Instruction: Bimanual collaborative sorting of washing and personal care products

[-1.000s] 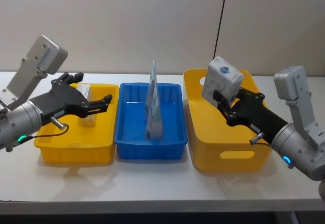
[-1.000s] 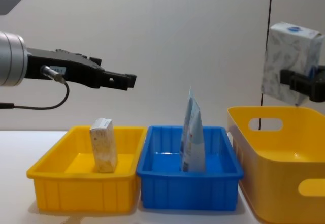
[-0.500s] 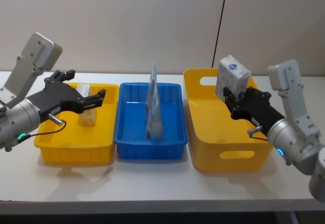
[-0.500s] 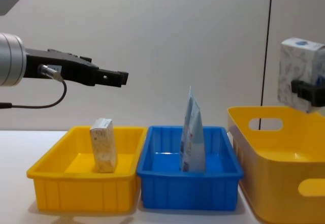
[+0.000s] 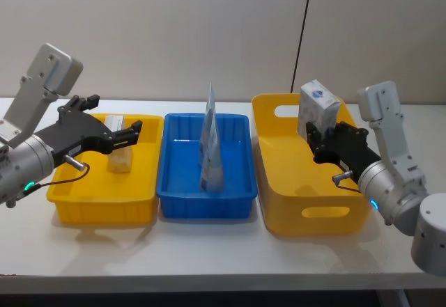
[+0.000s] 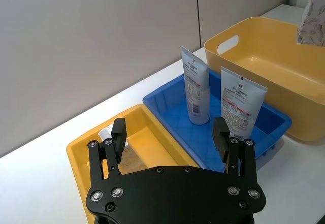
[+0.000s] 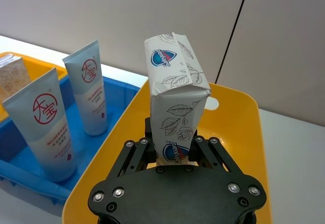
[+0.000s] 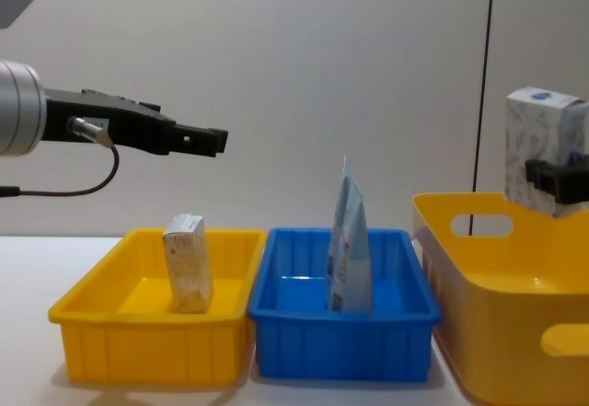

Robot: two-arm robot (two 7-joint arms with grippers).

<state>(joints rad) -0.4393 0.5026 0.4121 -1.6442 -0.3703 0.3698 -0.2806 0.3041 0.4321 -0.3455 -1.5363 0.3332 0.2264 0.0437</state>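
My right gripper [image 5: 318, 138] is shut on the white-grey marbled pack [image 5: 318, 106] with the round blue logo. It holds the pack upright over the large yellow bin [image 5: 306, 218]; the pack [image 7: 175, 102] rises from between the jaws. Two tall pale-blue pouches [image 6: 195, 92] [image 6: 239, 107] stand in the blue bin [image 5: 205, 206]. A cream speckled box [image 5: 120, 156] stands in the small yellow bin [image 5: 97, 202]. My left gripper [image 5: 115, 119] is open with nothing in it, hovering above that bin and the box [image 8: 187, 263].
The three bins stand side by side on a white table [image 5: 209, 251], close to a grey wall. A dark vertical seam [image 5: 302, 35] runs down the wall behind the large bin. Bare table lies in front of the bins.
My right gripper has drawn the marbled pack back to the right, turned it upright and lowered it over the large yellow bin. My left gripper has pulled back slightly to the left.
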